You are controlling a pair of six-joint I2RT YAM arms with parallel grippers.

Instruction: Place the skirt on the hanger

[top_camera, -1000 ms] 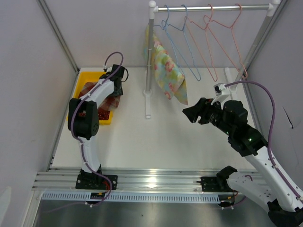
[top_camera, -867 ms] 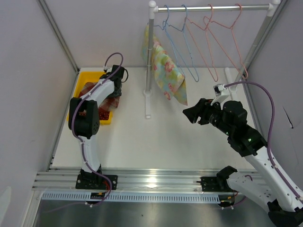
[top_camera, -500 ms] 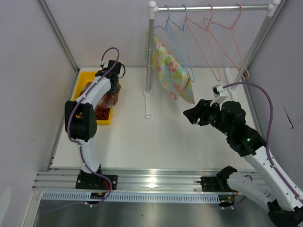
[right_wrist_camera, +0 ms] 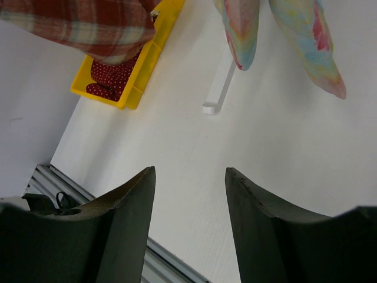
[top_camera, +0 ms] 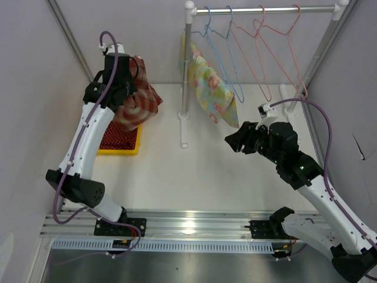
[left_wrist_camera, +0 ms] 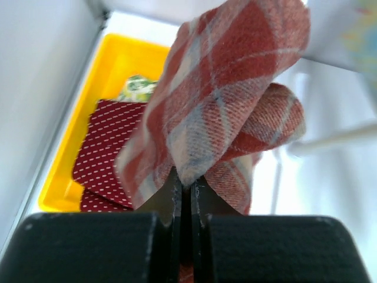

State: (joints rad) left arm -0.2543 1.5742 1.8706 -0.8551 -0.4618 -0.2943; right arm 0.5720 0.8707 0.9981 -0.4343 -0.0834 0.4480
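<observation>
red plaid skirt (top_camera: pixel 138 103) — bunched, aloft

One rail (top_camera: pixel 265 9) carries four wire hangers: two blue hangers (top_camera: pixel 207 13) and two pink hangers (top_camera: pixel 297 10). There are four cloth pieces: one plaid skirt (top_camera: pixel 135 103), one floral garment (top_camera: pixel 212 88), one dotted red cloth (top_camera: pixel 118 138) and one green-patterned scrap (left_wrist_camera: pixel 136 88). One yellow bin (top_camera: pixel 118 151) sits on the single worktop (top_camera: pixel 188 177). There are two claws: the left claw (left_wrist_camera: pixel 184 183) and the right claw (right_wrist_camera: pixel 189 174).

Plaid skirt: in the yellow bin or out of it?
Out. The left gripper is shut on the plaid skirt, holding it bunched in the air above the yellow bin.
</observation>
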